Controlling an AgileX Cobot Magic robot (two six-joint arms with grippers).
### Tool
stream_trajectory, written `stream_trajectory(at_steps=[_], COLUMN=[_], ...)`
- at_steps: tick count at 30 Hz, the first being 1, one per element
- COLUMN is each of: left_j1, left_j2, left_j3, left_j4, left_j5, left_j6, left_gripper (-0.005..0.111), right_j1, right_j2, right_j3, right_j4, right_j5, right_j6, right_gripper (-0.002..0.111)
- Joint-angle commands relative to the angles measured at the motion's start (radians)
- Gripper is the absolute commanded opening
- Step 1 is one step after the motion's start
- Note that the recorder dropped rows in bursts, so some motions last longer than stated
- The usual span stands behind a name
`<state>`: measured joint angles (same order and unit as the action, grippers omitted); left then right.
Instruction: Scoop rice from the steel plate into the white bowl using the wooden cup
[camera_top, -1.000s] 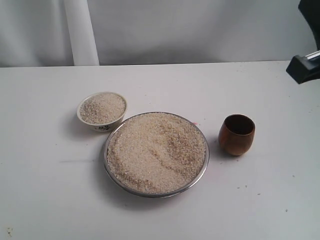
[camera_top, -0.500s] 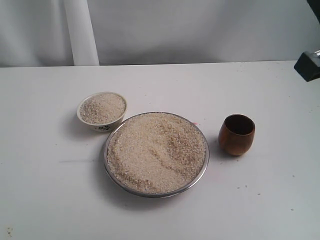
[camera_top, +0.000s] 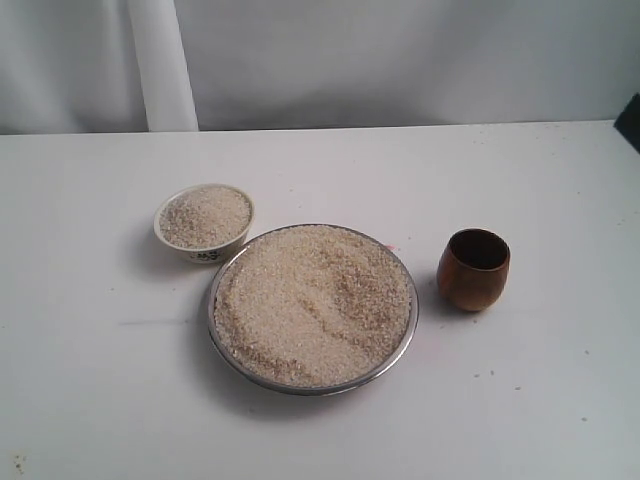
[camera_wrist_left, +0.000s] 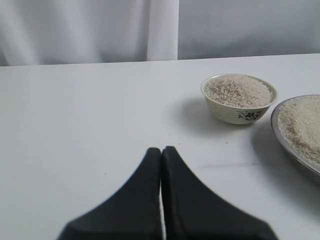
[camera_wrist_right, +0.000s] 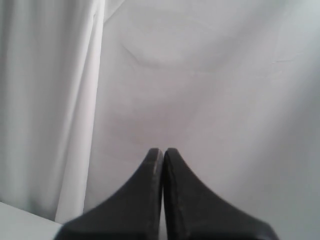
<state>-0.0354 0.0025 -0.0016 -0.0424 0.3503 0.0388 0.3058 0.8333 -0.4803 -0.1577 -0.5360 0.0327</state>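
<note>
The steel plate (camera_top: 410, 318) sits mid-table, heaped with rice (camera_top: 312, 303). To its upper left stands the white bowl (camera_top: 204, 246), itself filled with rice (camera_top: 205, 217). The wooden cup (camera_top: 473, 268) stands upright and empty to the right of the plate. In the left wrist view my left gripper (camera_wrist_left: 161, 150) is shut on nothing, well above bare table, well apart from the bowl (camera_wrist_left: 239, 114) and the plate's rim (camera_wrist_left: 290, 145). My right gripper (camera_wrist_right: 163, 151) is shut on nothing and faces the white backdrop; only a dark sliver of that arm (camera_top: 632, 120) shows at the exterior view's right edge.
A white table (camera_top: 100, 380) carries everything, with a white curtain backdrop (camera_top: 400, 60) behind it. A few small specks lie on the table near its front right.
The right arm has drawn back up and to the right, almost out of the exterior view. The plate, bowl and cup have not moved.
</note>
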Motion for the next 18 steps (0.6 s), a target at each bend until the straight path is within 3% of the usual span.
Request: stream_trajectory(at_steps=[1,10,13,18], left_j1=[-0.006,-0.006,-0.006,-0.006], left_j2=[-0.003,-0.003,-0.003,-0.003], left_j3=[0.002,0.002,0.002,0.002], left_j4=[0.0,0.0,0.0,0.0], left_j5=[-0.004,-0.004,-0.004,-0.004], left_j6=[-0.002,-0.004,-0.004,-0.002], left_gripper=[0.0,0.0,0.0,0.0], right_j1=[-0.029,-0.282,-0.346,-0.356], right_j2=[-0.143,-0.503,-0.621,-0.758], right_j3=[0.007,0.028,0.137,0.325], right_j4=[0.007,-0.015,0.019,0.068], right_j5=[0.186,0.631,0.633,0.616], right_j6=[-0.009,-0.009,-0.009,-0.009], right_gripper=[0.0,0.0,0.0,0.0])
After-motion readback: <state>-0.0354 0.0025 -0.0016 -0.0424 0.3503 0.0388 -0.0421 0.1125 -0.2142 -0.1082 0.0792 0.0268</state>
